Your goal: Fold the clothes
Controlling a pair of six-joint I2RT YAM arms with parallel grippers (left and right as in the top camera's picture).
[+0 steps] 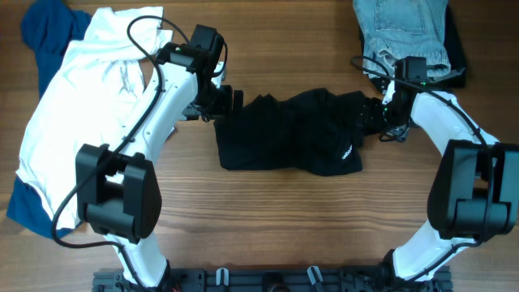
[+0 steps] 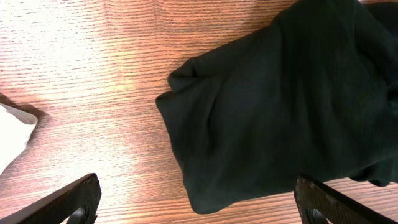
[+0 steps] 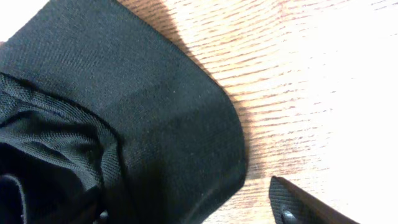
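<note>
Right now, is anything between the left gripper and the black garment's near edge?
Nothing visible does. The left gripper is open over the edge of the black garment, bare table beside it; the white garment lies off to one side.

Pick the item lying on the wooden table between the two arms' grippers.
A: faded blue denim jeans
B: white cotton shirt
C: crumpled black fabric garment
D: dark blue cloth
C: the crumpled black fabric garment lies mid-table, with the left gripper at one end and the right gripper at the other.
</note>
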